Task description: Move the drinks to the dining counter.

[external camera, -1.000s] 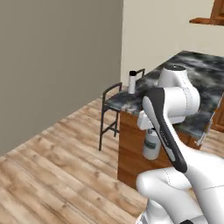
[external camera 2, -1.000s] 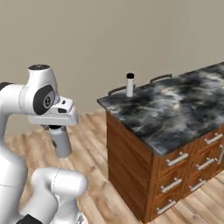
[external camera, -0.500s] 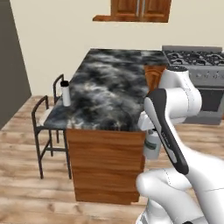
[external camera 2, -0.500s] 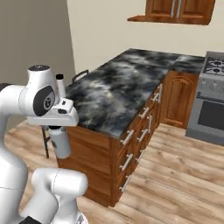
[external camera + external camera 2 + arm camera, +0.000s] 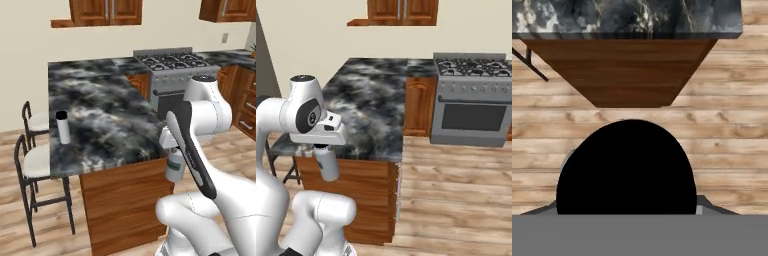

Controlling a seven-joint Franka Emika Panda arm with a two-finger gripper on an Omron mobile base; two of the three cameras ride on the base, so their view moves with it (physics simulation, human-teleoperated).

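Drinks first: from the left base view, my fingers point(image 5: 174, 156) are clamped on the white bottle point(image 5: 175, 169), hanging beside the black-and-grey marbled stone counter point(image 5: 107, 117); the slim white black-capped bottle point(image 5: 62, 127) stands on it, well apart. Right base view: the held bottle point(image 5: 326, 162) hangs before the counter's wooden base. Hand view: its black cap point(image 5: 626, 167) sits between my fingers.

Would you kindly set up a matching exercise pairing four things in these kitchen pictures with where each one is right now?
Things:
1. slim bottle
2. held bottle
3. stove
4. stools

Places:
A. hanging under the gripper, above the floor
B. against the back wall, beside the wooden cabinets
C. standing upright on the dining counter, near its edge
D. on the floor along the counter's side

Pairs: 1-C, 2-A, 3-B, 4-D
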